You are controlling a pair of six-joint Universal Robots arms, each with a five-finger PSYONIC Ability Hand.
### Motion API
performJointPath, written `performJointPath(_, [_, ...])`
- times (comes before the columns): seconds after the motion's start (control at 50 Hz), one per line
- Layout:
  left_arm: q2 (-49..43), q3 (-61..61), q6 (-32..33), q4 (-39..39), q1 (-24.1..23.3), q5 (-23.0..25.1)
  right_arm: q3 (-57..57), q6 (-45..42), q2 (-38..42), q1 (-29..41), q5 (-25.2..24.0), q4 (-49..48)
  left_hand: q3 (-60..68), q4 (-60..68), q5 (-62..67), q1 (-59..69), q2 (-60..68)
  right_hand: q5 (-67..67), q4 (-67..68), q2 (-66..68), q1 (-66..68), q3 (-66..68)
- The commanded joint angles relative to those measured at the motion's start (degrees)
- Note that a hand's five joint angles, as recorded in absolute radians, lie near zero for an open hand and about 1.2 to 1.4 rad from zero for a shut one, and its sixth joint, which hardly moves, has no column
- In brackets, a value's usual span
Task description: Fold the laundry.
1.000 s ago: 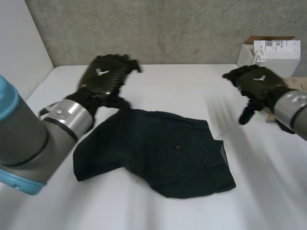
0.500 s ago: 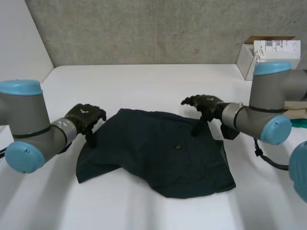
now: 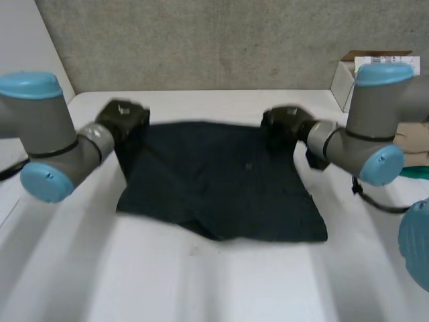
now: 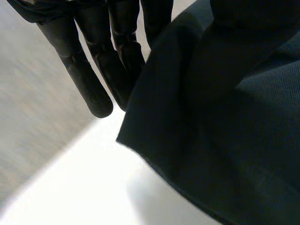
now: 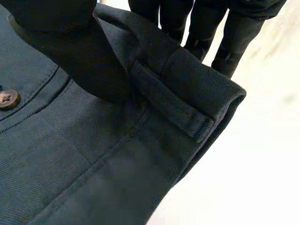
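Two hands grip one pair of dark shorts (image 3: 221,188) by its far edge. The left hand (image 3: 120,117) pinches the far left corner, its fingers (image 4: 86,77) behind the cloth and its thumb on the front. From there the shorts spread over the white tabletop (image 3: 201,282) to the right hand (image 3: 281,124). It pinches the waistband at the far right corner, thumb pressed just beside a belt loop (image 5: 173,105), with a button (image 5: 8,98) nearby. A white box (image 3: 342,84) stands beyond the right arm.
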Motion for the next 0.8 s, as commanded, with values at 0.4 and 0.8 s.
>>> performJointPath(0.4, [17.18, -11.30, 0.80, 45.58, -5.06, -9.50, 12.06, -10.73, -20.07, 1.63, 10.03, -39.76, 11.63, 11.44, 15.02, 14.21, 11.62, 11.74, 10.02, 9.97, 13.59, 10.34])
performJointPath(0.8, [11.80, -29.15, 5.01, 17.03, -8.49, -11.43, 29.74, -25.31, -12.42, 3.47, 10.21, -22.19, 11.63, 11.44, 15.02, 14.21, 11.62, 11.74, 10.02, 9.97, 13.59, 10.34])
